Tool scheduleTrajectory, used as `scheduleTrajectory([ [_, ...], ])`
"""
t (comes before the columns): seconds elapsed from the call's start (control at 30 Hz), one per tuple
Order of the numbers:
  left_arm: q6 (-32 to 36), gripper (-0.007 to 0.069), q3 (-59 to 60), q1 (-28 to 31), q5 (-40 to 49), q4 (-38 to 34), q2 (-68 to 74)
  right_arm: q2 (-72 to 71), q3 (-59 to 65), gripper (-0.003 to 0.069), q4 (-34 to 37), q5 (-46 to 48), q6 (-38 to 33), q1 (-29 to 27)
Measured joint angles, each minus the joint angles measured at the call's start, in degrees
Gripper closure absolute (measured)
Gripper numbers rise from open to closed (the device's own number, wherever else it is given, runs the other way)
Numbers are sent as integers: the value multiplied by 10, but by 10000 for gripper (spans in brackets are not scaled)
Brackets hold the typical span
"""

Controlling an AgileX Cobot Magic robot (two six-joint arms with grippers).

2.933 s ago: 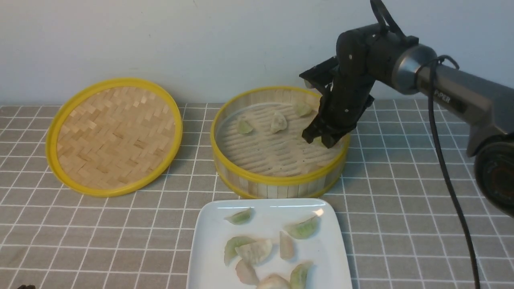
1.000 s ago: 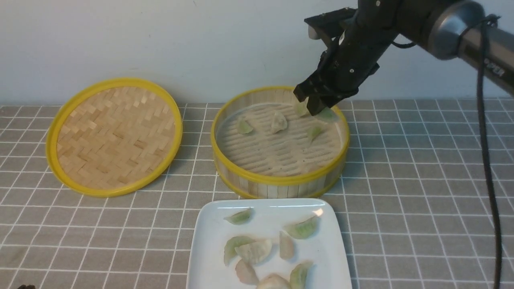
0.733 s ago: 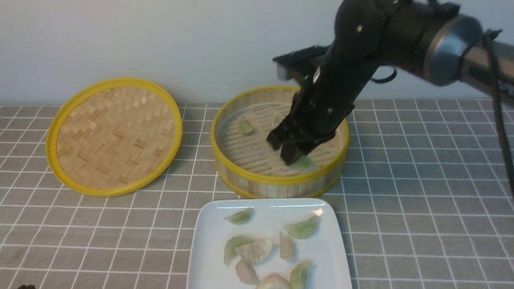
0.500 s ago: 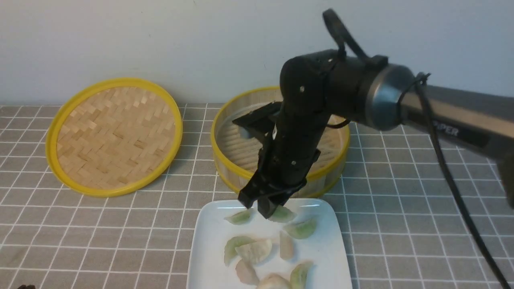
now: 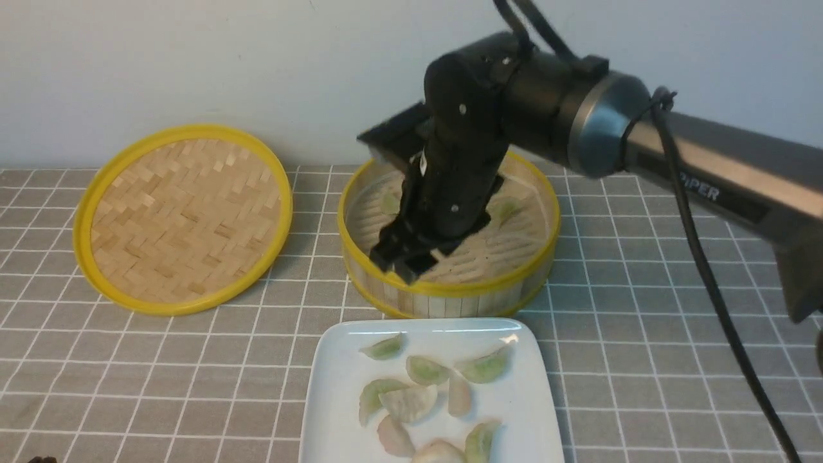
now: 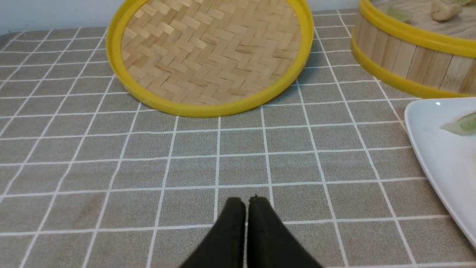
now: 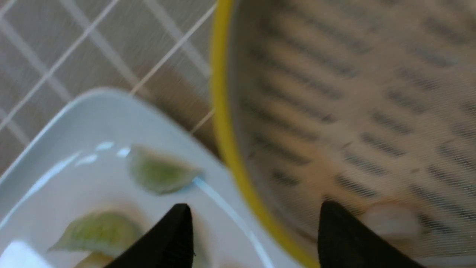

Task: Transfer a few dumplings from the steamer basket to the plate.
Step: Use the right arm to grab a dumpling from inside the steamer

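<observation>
The steamer basket [image 5: 450, 290] stands at the middle back and holds a few dumplings, among them a pale green one [image 5: 389, 203] and another [image 5: 508, 209]; the arm hides others. The white plate [image 5: 328, 418] in front of it holds several dumplings, one of them a green one [image 5: 426, 370] near its far edge. My right gripper [image 5: 402, 262] is open and empty, above the basket's front rim. In the right wrist view the gripper [image 7: 254, 208] spans the basket's rim [image 7: 223, 123] and the plate [image 7: 55, 130]. My left gripper [image 6: 246, 201] is shut and empty, low over the tablecloth.
The flat woven lid [image 5: 183, 218] lies left of the basket; it also shows in the left wrist view [image 6: 208, 52]. A grey checked cloth covers the table. The right arm's cable [image 5: 714, 283] hangs at the right.
My right gripper lifted a green dumpling out of the basket, carried it down to the plate and let it go. It has since risen back over the basket's front rim, open.
</observation>
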Motion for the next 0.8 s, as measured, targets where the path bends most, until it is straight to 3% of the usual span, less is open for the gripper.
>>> scheduleTrajectory([
  [0.4,0,629,0,0,0,0,0,131,-171,239,5,4,65,-139],
  [0.8,0,629,0,0,0,0,0,206,-190,239,25,-33,66,-149],
])
